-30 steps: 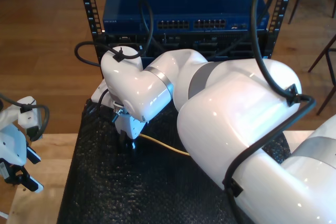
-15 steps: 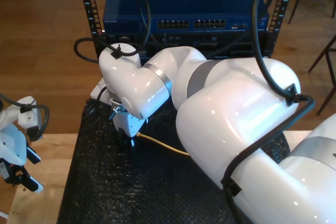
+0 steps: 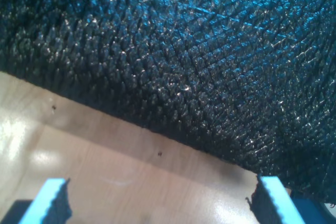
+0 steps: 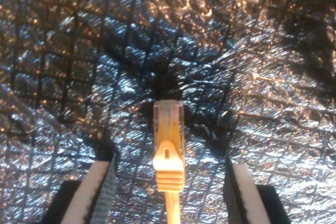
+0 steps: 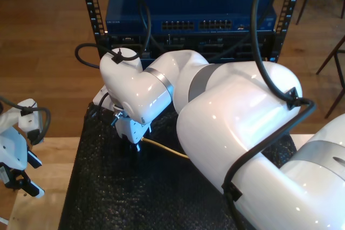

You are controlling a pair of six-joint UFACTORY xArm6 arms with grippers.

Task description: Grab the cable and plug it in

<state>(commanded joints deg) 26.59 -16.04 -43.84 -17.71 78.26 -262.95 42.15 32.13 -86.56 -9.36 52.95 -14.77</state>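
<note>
Cable (image 4: 168, 150) lies on the black mat (image 4: 273, 103), plug end between my second gripper (image 4: 169, 182) fingers, which stand wide, not touching it. My first gripper (image 3: 160, 203) fingers wide, nothing between, over the mat edge and wood surface (image 3: 105, 166).

Glossy white arm (image 5: 237, 133), grey joint band, black cable clipped alongside, seemingly.

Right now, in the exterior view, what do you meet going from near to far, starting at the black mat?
Black mat → yellow cable → my second gripper → blue network switch in the rack.
</note>
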